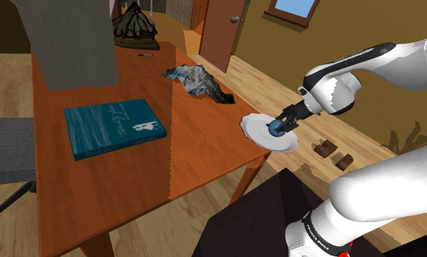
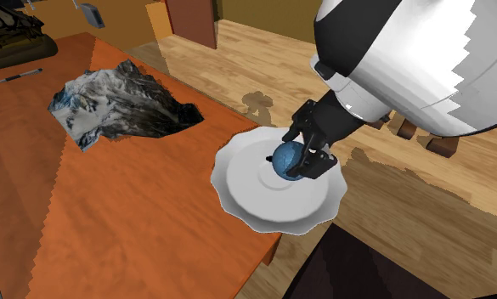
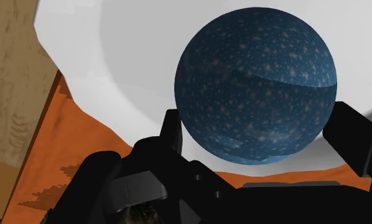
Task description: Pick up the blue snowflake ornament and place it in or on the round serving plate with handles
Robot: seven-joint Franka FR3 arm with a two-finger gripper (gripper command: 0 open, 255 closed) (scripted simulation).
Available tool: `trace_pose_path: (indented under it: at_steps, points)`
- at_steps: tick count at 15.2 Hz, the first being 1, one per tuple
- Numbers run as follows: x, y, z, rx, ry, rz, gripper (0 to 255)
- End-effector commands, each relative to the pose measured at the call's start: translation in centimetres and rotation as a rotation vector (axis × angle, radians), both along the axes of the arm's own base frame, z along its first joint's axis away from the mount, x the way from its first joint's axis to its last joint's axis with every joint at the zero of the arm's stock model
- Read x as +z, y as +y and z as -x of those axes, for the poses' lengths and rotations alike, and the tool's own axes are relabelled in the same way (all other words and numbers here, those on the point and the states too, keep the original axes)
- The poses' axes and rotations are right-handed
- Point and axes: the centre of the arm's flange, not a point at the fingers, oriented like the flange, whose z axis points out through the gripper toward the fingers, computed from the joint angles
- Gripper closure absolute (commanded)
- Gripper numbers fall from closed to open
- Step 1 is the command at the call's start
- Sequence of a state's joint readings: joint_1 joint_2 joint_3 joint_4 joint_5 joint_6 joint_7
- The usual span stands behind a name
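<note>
Hand (image 2: 300, 156) clasps blue white-flecked ornament (image 2: 286, 160) — over white plate (image 2: 238, 185).

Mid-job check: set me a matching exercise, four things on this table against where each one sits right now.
Things:
1. blue ornament
2. white plate
3. teal book
4. pen

Places:
A. flat on the table, toward the shoulder view's left
B. clasped between the fingers of the gripper, over the plate
C. at the table's corner, jutting past its edge
D. at the table's far end, near a dark object

Pairs: 1-B; 2-C; 3-A; 4-D
</note>
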State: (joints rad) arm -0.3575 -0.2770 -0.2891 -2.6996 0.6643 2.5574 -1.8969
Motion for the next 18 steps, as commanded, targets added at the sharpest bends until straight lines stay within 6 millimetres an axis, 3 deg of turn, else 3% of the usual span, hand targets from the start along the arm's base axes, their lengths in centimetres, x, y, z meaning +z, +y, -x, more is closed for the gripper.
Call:
trace_pose_path:
  at_steps: [1,6,10,18]
  points:
    - [-0.1,-0.1,0.1,-0.003,0.002,0.001,0]
    - [-0.1,-0.1,0.1,-0.003,0.002,0.001,0]
    - [4.3,-1.1,2.2,-0.003,0.002,0.001,0]
    - [4.3,-1.1,2.2,-0.003,0.002,0.001,0]
